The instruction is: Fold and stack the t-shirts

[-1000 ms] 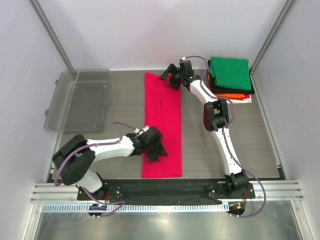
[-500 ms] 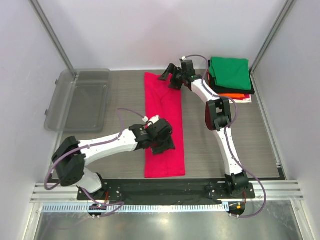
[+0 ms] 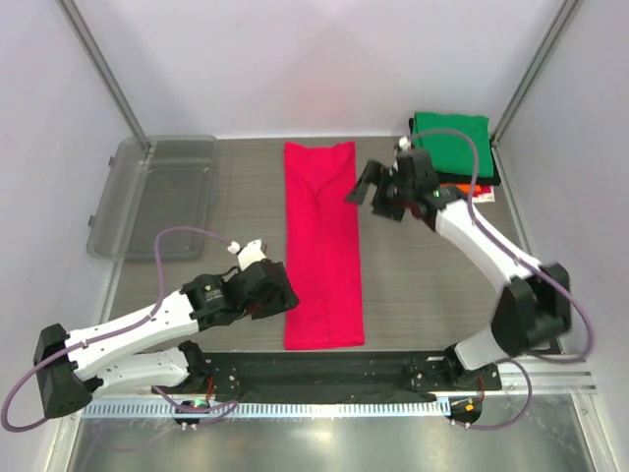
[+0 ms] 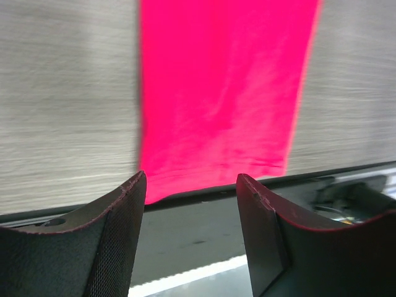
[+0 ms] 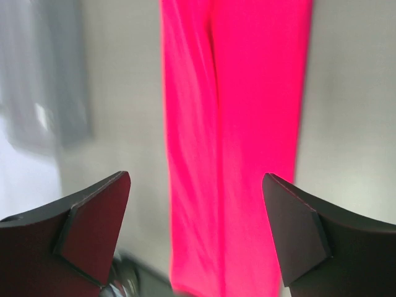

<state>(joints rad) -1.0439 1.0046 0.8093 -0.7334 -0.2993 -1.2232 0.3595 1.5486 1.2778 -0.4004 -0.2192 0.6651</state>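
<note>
The crimson-pink t-shirt lies folded into a long narrow strip down the middle of the table; it also shows in the left wrist view and the right wrist view. A stack of folded shirts sits at the back right with the green shirt on top, black and orange edges under it. My left gripper is open and empty, just left of the strip's near end. My right gripper is open and empty, above the table just right of the strip's far half.
A clear plastic tub lies at the back left. A black strip with the arm bases runs along the table's near edge. Metal frame posts stand at the back corners.
Both grippers have let go of the pink shirt and drawn away. The left pulled back to the left of its near end; the right swung from the far end to the right.
</note>
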